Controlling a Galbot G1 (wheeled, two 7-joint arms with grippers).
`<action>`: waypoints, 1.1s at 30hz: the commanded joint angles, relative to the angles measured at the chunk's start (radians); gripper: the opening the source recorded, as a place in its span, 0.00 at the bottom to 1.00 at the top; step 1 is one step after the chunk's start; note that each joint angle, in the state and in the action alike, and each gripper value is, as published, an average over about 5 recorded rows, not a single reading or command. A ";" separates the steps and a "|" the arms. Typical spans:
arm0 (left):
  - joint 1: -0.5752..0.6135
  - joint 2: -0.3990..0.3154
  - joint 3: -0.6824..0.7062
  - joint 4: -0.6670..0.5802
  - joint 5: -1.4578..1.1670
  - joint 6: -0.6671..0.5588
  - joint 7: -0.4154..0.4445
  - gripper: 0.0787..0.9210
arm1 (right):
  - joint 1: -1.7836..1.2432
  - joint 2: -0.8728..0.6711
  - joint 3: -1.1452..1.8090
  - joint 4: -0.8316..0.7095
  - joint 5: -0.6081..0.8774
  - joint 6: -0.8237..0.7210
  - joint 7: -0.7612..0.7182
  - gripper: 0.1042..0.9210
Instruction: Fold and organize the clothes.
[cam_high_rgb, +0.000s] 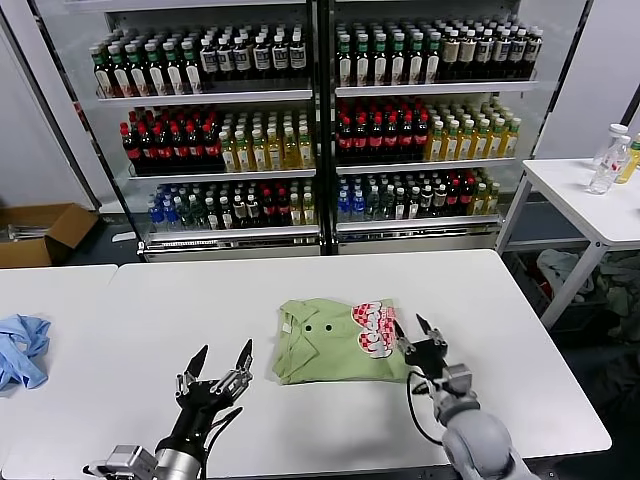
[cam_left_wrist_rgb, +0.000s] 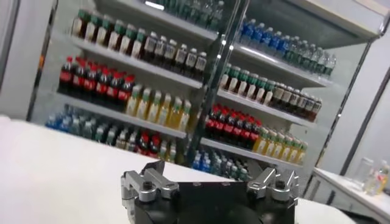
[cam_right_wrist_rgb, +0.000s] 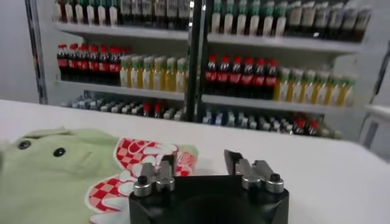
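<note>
The clothes are one light green polo shirt (cam_high_rgb: 335, 342), folded into a rough rectangle at the middle of the white table (cam_high_rgb: 520, 350). Its collar and two dark buttons face left and its red-and-white checkered print lies at the right. My right gripper (cam_high_rgb: 413, 335) hovers at the shirt's right edge, open. In the right wrist view the shirt (cam_right_wrist_rgb: 61, 176) lies beside the right gripper (cam_right_wrist_rgb: 200, 161); one finger is over the printed corner and nothing is between the fingers. My left gripper (cam_high_rgb: 220, 360) stands open over bare table, left of the shirt, holding nothing. It also shows in the left wrist view (cam_left_wrist_rgb: 210, 176).
A light blue cloth (cam_high_rgb: 22, 350) lies crumpled at the table's far left. Behind the table stands a glass-fronted drinks cooler (cam_high_rgb: 320, 120) full of bottles. A cardboard box (cam_high_rgb: 40, 232) sits on the floor at the left, and a side table (cam_high_rgb: 590, 205) with bottles stands at the right.
</note>
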 joint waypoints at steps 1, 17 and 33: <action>0.088 -0.002 0.005 -0.039 0.273 -0.082 0.016 0.88 | -0.388 0.014 0.217 0.311 -0.144 0.118 -0.008 0.59; 0.105 -0.010 0.005 -0.049 0.308 -0.081 0.033 0.88 | -0.518 0.083 0.251 0.423 -0.189 0.251 0.026 0.88; 0.086 -0.012 0.020 -0.023 0.336 -0.110 0.040 0.88 | -0.506 0.083 0.263 0.420 -0.187 0.283 0.032 0.88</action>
